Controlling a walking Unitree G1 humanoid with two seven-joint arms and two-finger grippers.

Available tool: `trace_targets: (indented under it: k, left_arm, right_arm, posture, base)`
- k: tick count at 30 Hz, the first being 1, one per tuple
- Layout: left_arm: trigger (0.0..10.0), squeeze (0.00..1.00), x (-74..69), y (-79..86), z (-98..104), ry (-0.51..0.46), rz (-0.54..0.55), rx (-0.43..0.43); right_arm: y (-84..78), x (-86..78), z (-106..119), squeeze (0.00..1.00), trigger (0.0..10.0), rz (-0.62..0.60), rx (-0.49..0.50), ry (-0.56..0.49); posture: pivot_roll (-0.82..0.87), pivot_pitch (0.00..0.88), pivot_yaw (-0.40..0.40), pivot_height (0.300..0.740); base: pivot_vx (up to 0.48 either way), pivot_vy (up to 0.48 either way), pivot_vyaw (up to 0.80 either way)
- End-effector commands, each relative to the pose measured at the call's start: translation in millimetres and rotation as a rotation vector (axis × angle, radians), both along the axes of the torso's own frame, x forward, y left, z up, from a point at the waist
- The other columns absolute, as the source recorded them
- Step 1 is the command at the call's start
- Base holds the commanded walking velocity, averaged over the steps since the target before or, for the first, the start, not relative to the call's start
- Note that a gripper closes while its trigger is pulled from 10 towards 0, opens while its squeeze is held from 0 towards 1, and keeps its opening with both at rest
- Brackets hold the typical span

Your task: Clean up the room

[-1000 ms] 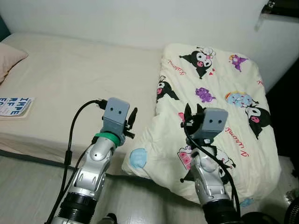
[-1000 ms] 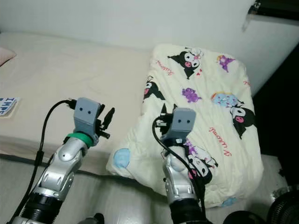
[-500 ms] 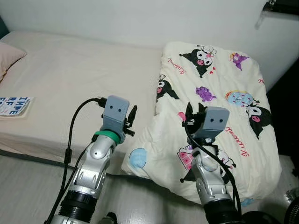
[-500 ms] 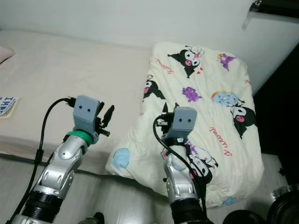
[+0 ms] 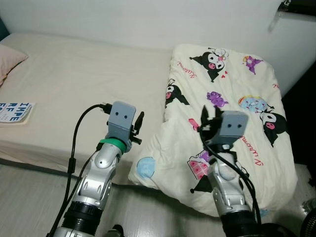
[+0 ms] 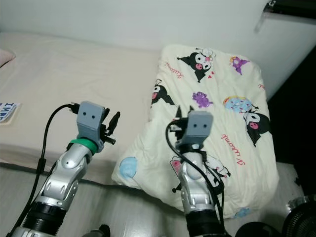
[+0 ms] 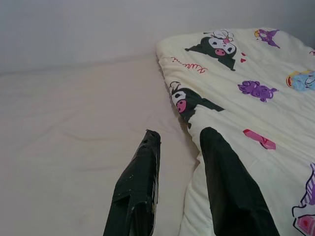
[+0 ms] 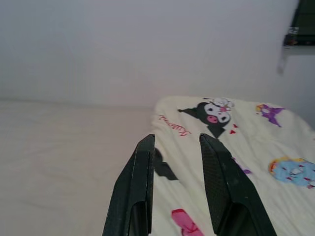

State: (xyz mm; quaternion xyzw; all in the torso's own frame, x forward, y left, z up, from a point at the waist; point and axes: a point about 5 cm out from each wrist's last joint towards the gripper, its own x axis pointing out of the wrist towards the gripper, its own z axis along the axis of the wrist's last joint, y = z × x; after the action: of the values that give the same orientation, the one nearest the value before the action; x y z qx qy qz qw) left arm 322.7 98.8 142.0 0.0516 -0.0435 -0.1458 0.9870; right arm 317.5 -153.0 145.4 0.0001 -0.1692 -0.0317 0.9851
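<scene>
The quilt (image 5: 224,94) lies folded on the bed's (image 5: 74,79) right end, its near corner overhanging the bed edge. The right gripper (image 8: 175,147) hovers above it, fingers parted, empty. The left gripper (image 7: 179,142), also parted and empty, straddles the quilt's left edge. Left of the quilt the bed is bare up to a book (image 5: 15,112).

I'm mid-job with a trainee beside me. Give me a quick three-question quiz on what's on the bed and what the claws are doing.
1. True or false: the right claw is clamped on the cream cartoon-print quilt.
2. Which lies near the bed's left edge? A) a white book with blue lettering B) a red mug C) a black shoe
3. Fill in: the left claw hangs beside the quilt's ____ edge.

Key: 1 false, its fingers are apart and hold nothing; 2 A; 3 left.
</scene>
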Motion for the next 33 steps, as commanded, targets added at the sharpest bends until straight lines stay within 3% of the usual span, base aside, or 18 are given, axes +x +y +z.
trace_targets:
  k: [1,8,18,33]
  left_arm:
    - [10.0,0.00,-0.3,0.9,-4.2,0.013,-0.001,0.004]
    - [10.0,0.00,-2.0,-2.6,-3.5,0.018,-0.029,-0.004]
    - [10.0,0.00,-2.1,-5.8,-3.0,0.005,-0.057,0.026]
    - [10.0,0.00,-3.4,-5.6,-3.9,0.004,-0.062,0.031]
  right_arm:
    - [-0.4,-1.0,-4.2,0.00,10.0,-0.003,-0.004,0.020]
    - [10.7,-3.6,-11.0,0.00,10.0,0.028,0.003,0.042]
    - [7.8,-3.2,-12.7,0.00,10.0,0.022,0.005,0.054]
    - [9.2,-4.6,-16.2,0.00,10.0,0.025,0.004,0.068]
  posture:
    - [-0.06,0.061,0.060,0.739]
    - [-0.06,0.056,0.063,0.739]
    - [-0.06,0.055,0.066,0.739]
    - [-0.06,0.056,0.068,0.739]
  base:
    - [0.000,0.000,0.00]
    - [0.000,0.000,0.00]
    - [0.000,0.000,0.00]
    - [0.000,-0.480,0.00]
